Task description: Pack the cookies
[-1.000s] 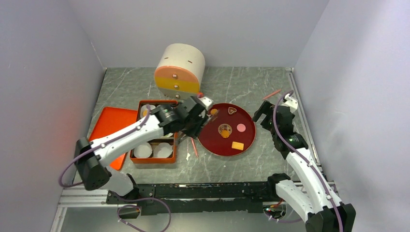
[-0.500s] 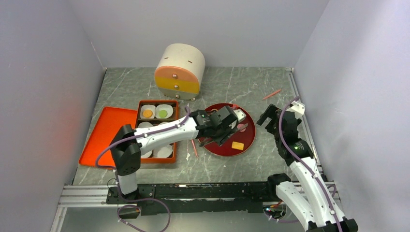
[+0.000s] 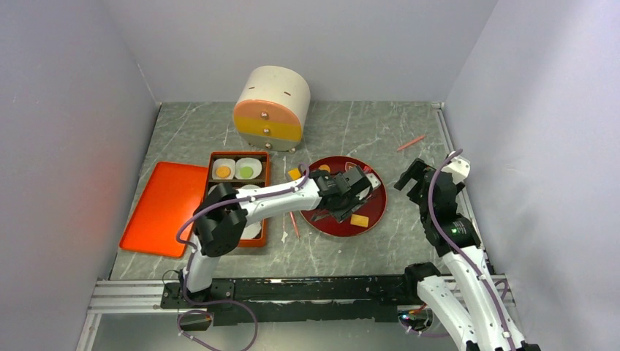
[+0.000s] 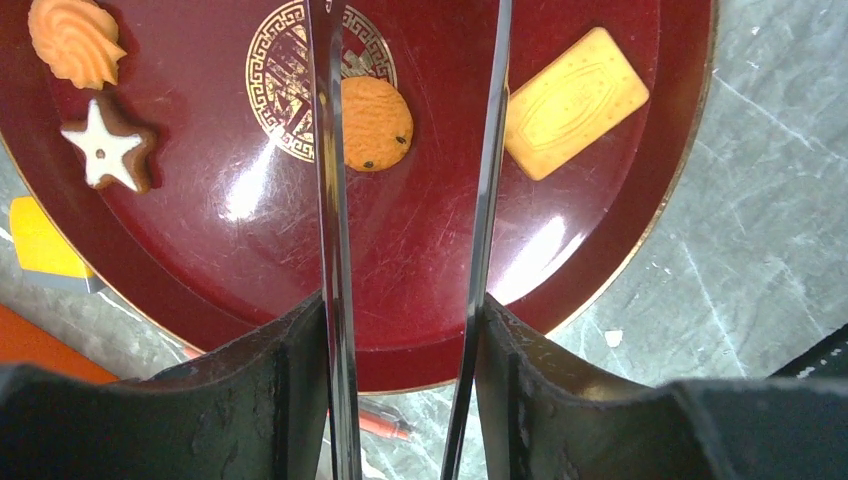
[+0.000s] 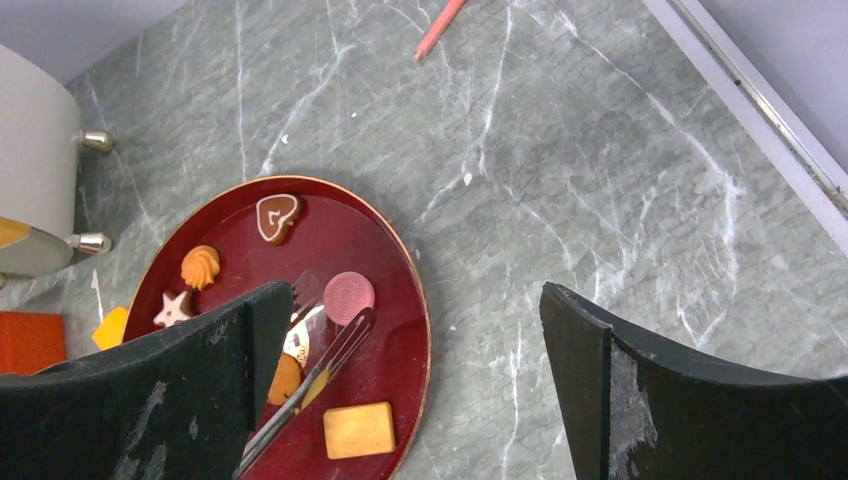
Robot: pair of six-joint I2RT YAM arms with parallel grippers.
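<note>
- Since a second ago the left arm has swung from the box edge out over the red plate (image 4: pixel 220 250), and the right arm has drawn back a little toward the right wall.
- Left gripper (image 4: pixel 405 325) clamps a pair of metal tongs (image 4: pixel 330 200), with one blade pressed against each finger. The tongs' long axis runs from near-left to far-right across the plate.
- Right gripper (image 5: pixel 415 305) hangs over the table (image 5: pixel 600 150) just right of the plate, its jaws spread wide and holding nothing.
- Yellow rectangle (image 5: pixel 357 428) lies flat on the part of the plate nearest the arms, its long axis roughly left to right.
- Orange round (image 4: pixel 377 123), speckled, sits by the plate's gold emblem. In the left wrist view it shows between the two blades; I cannot tell whether a blade touches it.
- Pink round (image 5: pixel 349 297) lies just beside the tongs' tips.
- White star (image 4: pixel 108 153) on a brown base and an orange swirl (image 4: pixel 72 40) lie along the plate's left side, the swirl farther away.
- Heart (image 5: pixel 277 216), brown with a pale centre, lies by the far rim; which way its tip points is hard to make out.
- Left of the plate, the orange box (image 3: pixel 239 154) holds white liners. Its two far liners carry a second orange round (image 3: pixel 223 171) and a green round (image 3: pixel 246 171).
- Farthest back stands a rounded cabinet (image 3: pixel 272 95).
</note>
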